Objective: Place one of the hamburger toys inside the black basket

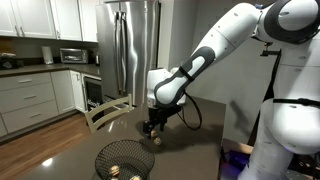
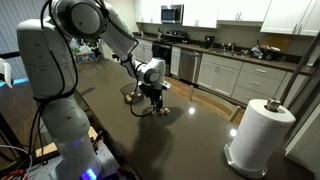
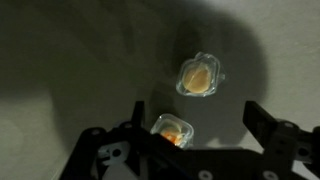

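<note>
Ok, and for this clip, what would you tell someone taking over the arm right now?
Gripper: open, low over the table, holding nothing.
Toys: the near hamburger toy lies on the table inside the open jaws, close to one side. The second hamburger toy lies just beyond it, apart.
Black basket: upright on the table beside the gripper. Pale bits show through the mesh, but I cannot tell what they are.
Done: gripper lined up over a toy.
Left: close, lift, carry over the rim, release.
</note>
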